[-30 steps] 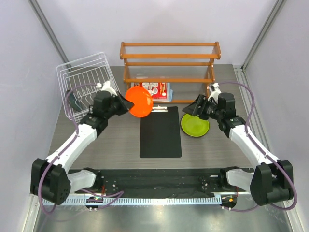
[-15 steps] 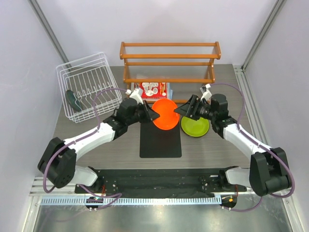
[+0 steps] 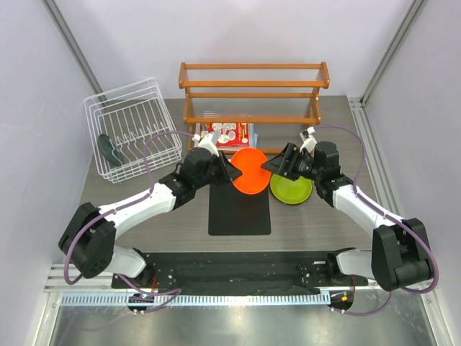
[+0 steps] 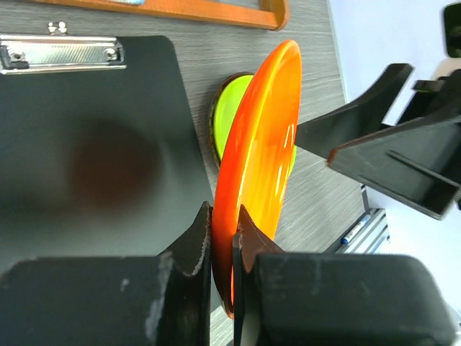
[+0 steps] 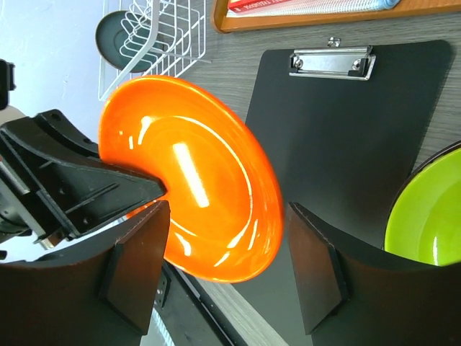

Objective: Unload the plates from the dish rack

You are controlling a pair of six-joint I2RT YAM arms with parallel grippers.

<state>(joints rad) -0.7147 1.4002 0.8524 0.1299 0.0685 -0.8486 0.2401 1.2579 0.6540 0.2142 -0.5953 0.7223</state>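
Note:
My left gripper [image 3: 230, 170] is shut on the rim of the orange plate [image 3: 252, 171] and holds it tilted above the clipboard's top; the left wrist view shows the rim pinched between the fingers [image 4: 222, 220]. My right gripper [image 3: 278, 165] is open just right of that plate, with the plate [image 5: 194, 180] seen between its spread fingers [image 5: 229, 210], not gripped. The lime green plate [image 3: 292, 189] lies flat on the table under the right gripper. The white dish rack [image 3: 130, 130] stands at the back left with the teal plate [image 3: 109, 149] upright in it.
A black clipboard [image 3: 239, 202] lies in the middle of the table. An orange-brown wooden shelf [image 3: 252, 94] stands at the back, with a red patterned item [image 3: 229, 134] under its lowest level. The lime plate shows behind the orange one in the left wrist view [image 4: 238, 108].
My left gripper carried the orange plate from beside the rack rightward to above the clipboard. My right gripper moved left and now faces the plate's edge.

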